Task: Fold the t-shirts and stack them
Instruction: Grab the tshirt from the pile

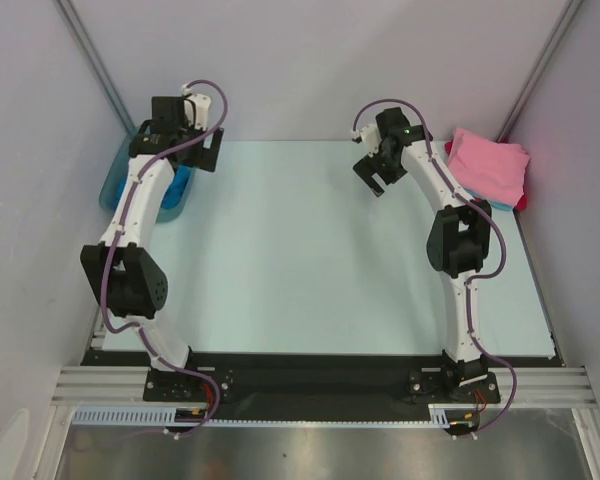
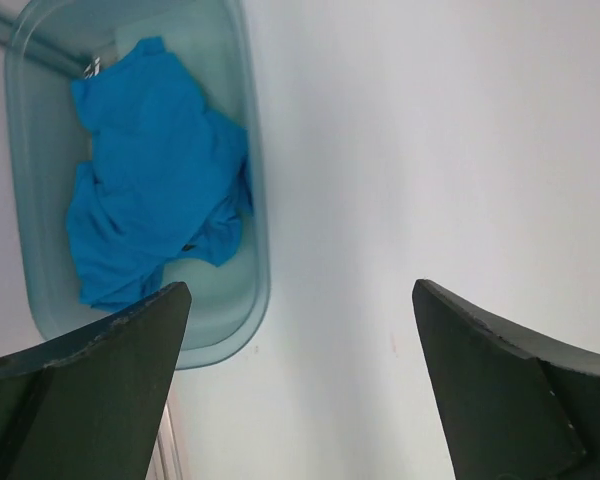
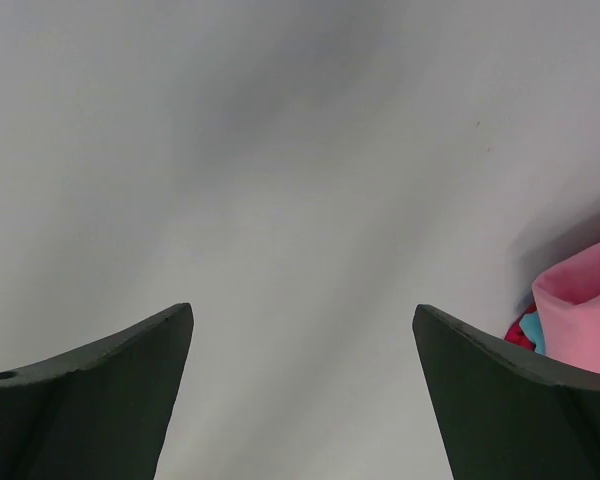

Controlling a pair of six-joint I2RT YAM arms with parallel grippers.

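Pale table (image 1: 300, 260). At its far-left corner, the teal tub (image 2: 258, 290) holds the crumpled blue t-shirt (image 2: 150, 170). Far right, the folded pink t-shirt (image 1: 490, 165) tops red and light-blue edges. Left fingers (image 2: 90, 400) and right fingers (image 3: 500, 400) are both spread wide, holding nothing.

At left gripper (image 2: 300, 285): tub (image 2: 258, 250) ahead, left of jaws; loose t-shirt (image 2: 150, 170) inside tub; table (image 2: 430, 150) between and ahead of jaws. At right gripper (image 3: 302, 306): t-shirt stack (image 3: 580, 300) on table, ahead, right of jaws. Well apart: tub and t-shirt stack, at opposite table sides.
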